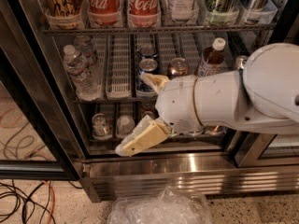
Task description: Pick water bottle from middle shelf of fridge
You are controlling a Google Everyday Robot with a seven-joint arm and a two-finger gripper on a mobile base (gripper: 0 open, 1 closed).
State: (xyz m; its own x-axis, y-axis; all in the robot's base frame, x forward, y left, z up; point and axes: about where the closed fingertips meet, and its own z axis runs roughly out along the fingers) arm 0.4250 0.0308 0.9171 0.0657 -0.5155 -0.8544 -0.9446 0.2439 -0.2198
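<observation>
Clear water bottle (pixel 80 73) stands ungrasped on middle shelf (pixel 117 98), left end; hand (pixel 134 114) open and empty to its right; reach, grip, pull-out all remain.

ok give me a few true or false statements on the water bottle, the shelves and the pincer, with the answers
1. The pincer is open and holds nothing. True.
2. The water bottle stands at the right end of the middle shelf. False: it stands at the left end.
3. The pincer is touching the water bottle. False: it is off to the bottle's right, apart from it, in front of the cans.
4. The water bottle is upright. True.
5. Cola cans stand on the shelf above the water bottle. True.
</observation>
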